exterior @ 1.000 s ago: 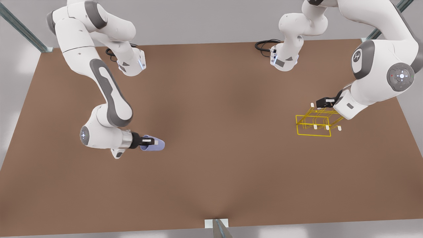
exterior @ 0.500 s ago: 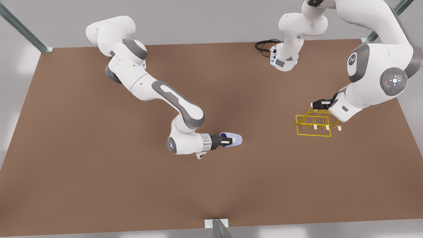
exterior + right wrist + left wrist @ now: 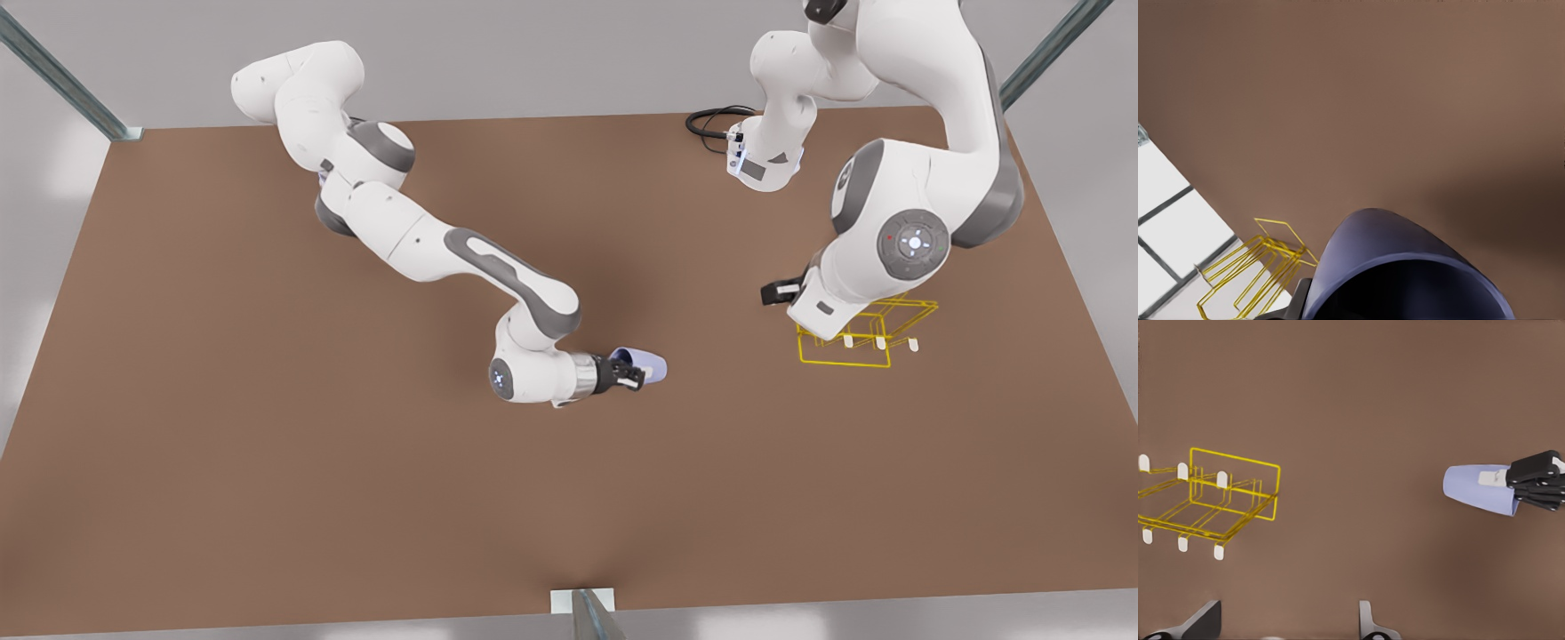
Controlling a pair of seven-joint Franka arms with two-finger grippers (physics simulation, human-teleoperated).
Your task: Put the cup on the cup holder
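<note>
We see the right tool [image 3: 633, 373] clamped on the cup [image 3: 647, 366], held sideways above mid-worktop [image 3: 267, 444]. The left tool [image 3: 772, 292] hangs open beside the cup holder [image 3: 845, 356].

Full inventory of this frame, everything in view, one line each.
cup: one, pale lavender-blue, lying on its side in the air above mid-table, held at its mouth end.
cup holder: one, yellow wire with white-tipped pegs, on the table at the front view's right.
table: one, brown, under everything.
cable: one, black, coiled at the table's far edge by an arm base.
metal struts: three, grey, at the two far corners and the middle of the near edge.
right end effector: one, black, shut on the cup, mid-table.
left end effector: one, black, fingers open, beside the cup holder and not touching it.
</note>
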